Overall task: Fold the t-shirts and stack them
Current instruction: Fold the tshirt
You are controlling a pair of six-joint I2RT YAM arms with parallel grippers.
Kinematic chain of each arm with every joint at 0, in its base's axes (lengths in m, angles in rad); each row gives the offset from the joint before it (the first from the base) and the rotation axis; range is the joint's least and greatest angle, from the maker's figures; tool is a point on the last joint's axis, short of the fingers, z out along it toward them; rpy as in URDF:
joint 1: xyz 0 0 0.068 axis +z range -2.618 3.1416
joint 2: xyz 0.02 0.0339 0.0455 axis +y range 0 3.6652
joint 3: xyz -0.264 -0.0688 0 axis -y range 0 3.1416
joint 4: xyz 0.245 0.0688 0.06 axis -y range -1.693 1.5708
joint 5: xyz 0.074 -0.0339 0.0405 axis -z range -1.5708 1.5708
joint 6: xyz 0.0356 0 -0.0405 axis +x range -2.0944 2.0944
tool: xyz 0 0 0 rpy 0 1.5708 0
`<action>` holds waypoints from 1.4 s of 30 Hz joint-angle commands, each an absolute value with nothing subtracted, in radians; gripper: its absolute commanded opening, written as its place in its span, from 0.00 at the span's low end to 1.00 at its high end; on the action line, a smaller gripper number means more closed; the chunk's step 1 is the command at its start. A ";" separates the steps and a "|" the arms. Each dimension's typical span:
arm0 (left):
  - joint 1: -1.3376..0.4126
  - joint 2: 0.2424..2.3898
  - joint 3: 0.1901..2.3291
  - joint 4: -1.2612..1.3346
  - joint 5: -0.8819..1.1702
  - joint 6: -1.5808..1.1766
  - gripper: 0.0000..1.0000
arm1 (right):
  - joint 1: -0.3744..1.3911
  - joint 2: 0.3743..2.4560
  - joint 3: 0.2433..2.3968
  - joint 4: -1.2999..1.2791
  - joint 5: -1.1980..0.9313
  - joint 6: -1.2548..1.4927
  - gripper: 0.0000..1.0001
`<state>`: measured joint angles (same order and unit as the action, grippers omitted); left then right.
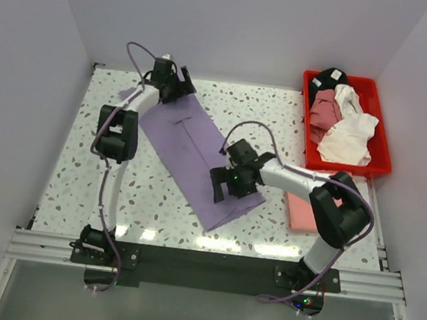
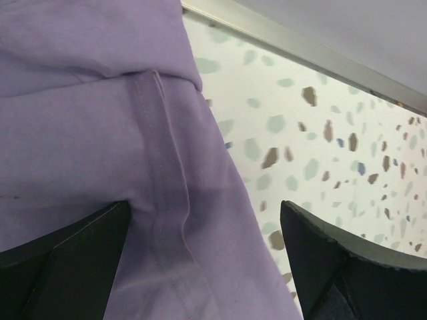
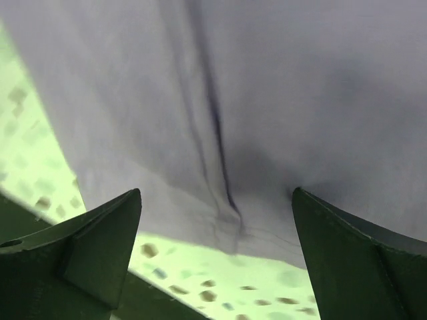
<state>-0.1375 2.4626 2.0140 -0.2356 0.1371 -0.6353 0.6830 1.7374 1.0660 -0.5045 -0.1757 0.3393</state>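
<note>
Top external: lavender shirt (image 1: 188,145) lies flat as a long diagonal strip on the speckled terrazzo table (image 1: 155,200), running from far left to near centre. Left gripper (image 1: 181,88) sits at its far end, right gripper (image 1: 233,187) at its near end; finger gaps are not readable here. Only this view shows the rest: a salmon-pink shirt (image 1: 300,210), folded flat, partly under the right arm; a red bin (image 1: 347,168) of hard plastic at the far right holding a crumpled white shirt (image 1: 351,137), a dusty-rose shirt (image 1: 326,109) and a black shirt (image 1: 332,77). Left wrist: fingers spread wide, straddling the lavender cloth's edge; a stitched double-seam hem runs between them; contact cannot be told. A metal rail (image 2: 287,47) and pale wall (image 2: 373,33) lie beyond. Right wrist: fingers spread, nothing pinched, over a hemmed edge with one dark crease. The cloth looks greyer and the table green-tinted.
</note>
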 commanded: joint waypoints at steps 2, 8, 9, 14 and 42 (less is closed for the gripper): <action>-0.216 2.657 2.218 -0.403 0.233 -0.611 1.00 | 0.869 1.723 0.962 -0.465 -0.352 0.480 0.99; -0.273 2.697 2.261 -0.351 0.275 -0.615 1.00 | 1.038 1.740 0.988 -0.399 -0.358 0.491 0.99; -0.278 2.697 2.261 -0.342 0.278 -0.612 1.00 | 1.054 1.727 0.989 -0.385 -0.335 0.495 0.99; -0.291 2.703 2.261 -0.302 0.296 -0.626 1.00 | 1.063 1.704 0.974 -0.368 -0.301 0.515 0.99; -0.616 1.111 0.869 -0.324 -0.050 -0.747 1.00 | 1.037 0.953 0.770 -0.541 0.360 0.719 0.99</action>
<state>-0.5846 1.1843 1.1187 -0.2699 0.0704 -0.6228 1.0431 1.0042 0.8223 -0.4904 0.2432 0.6746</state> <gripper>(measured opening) 0.998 0.987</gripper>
